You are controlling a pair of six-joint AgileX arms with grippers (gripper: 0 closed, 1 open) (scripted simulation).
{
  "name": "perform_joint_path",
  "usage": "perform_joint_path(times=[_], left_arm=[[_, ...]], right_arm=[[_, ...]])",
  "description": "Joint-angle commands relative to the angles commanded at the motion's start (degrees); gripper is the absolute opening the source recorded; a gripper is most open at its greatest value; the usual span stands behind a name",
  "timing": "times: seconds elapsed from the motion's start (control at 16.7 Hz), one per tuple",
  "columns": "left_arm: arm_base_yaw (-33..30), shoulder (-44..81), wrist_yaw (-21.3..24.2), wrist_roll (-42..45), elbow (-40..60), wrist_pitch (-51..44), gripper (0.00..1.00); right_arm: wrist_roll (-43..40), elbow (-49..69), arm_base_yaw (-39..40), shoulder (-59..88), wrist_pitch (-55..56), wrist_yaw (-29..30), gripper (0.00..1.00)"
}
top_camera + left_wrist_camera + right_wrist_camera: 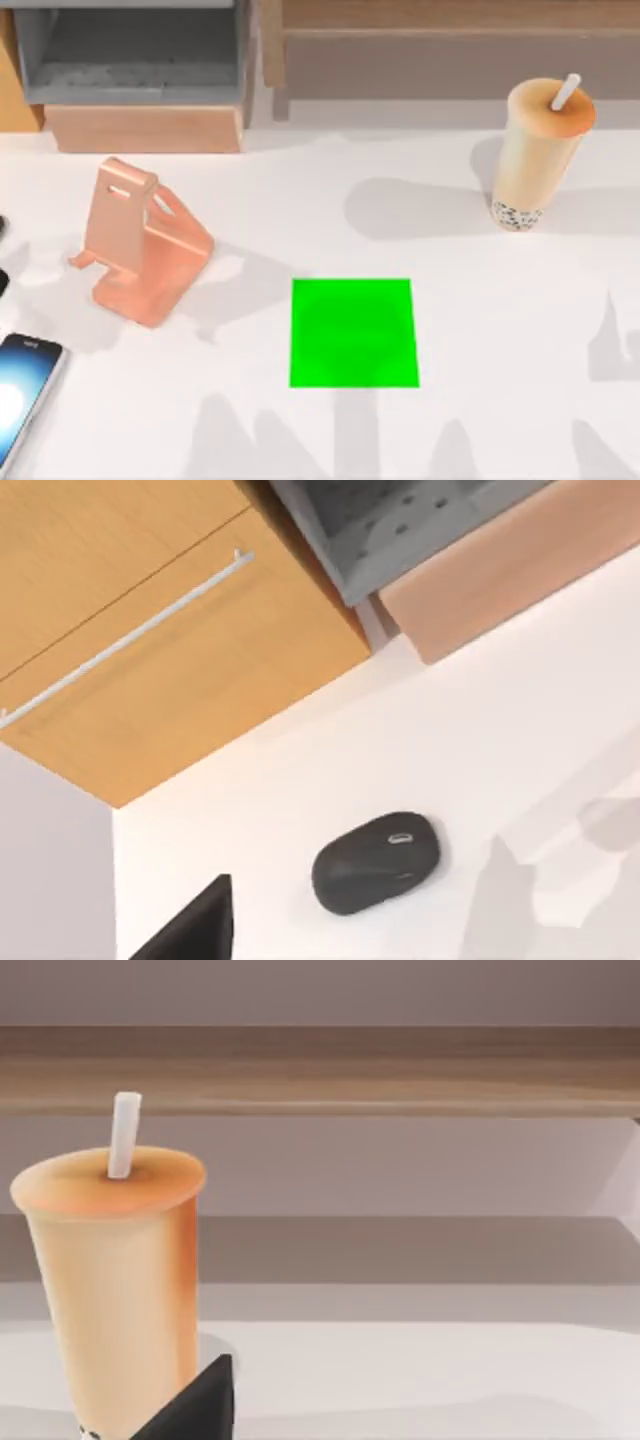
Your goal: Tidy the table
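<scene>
Bench (480, 330) white, spanning the top view; green patch (353, 333) central, stand (140, 245) left, phone (25, 395) at left edge, cup (540, 150) far right. Mouse (377, 862) caught by left wrist. Tool states: cannot tell.

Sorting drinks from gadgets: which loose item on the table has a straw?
The bubble tea cup, standing upright at the table's right; no other item has one.

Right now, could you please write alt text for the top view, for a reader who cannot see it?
A white table carries a bright green square patch near its middle. A pink phone stand sits to the left, a smartphone at the lower left edge, and an upright bubble tea cup with a straw at the upper right. A wooden shelf unit runs along the back.
</scene>
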Motion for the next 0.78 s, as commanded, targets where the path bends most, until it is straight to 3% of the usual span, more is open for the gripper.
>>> perform_joint_path(times=[0.48,0.78], left_arm=[[2.79,51.97,-0.12,42.93,44.39,-26.65,1.00],[7.51,77.07,0.72,60.38,66.24,-39.90,1.00]], right_arm=[[0.00,0.00,0.00,0.00,0.00,0.00,1.00],[0.00,0.00,0.00,0.00,0.00,0.00,1.00]])
